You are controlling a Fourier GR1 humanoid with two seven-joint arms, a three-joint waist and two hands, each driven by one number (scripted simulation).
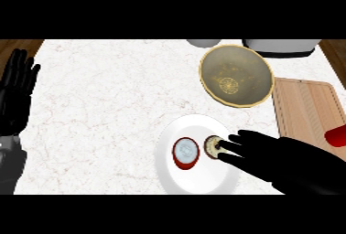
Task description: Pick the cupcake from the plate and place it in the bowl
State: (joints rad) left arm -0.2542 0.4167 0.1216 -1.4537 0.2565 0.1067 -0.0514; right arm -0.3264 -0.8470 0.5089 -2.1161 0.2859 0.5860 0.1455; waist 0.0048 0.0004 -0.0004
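Observation:
A white plate lies on the marble counter at lower middle. On it sit a small dark-rimmed cupcake with a pale top and, just to its left, a red round cup-shaped item with a whitish top. My right hand comes in from the lower right, open, with its fingers stretched over the plate's right side and their tips touching the cupcake's right side. The thumb is hidden. The olive-gold bowl stands above the plate, at upper right. My left hand rests open at the left edge, fingers up.
A wooden cutting board lies right of the bowl, with a red object at its right edge. Two grey items stand along the counter's far edge. Wooden floor shows past the counter's left and right ends.

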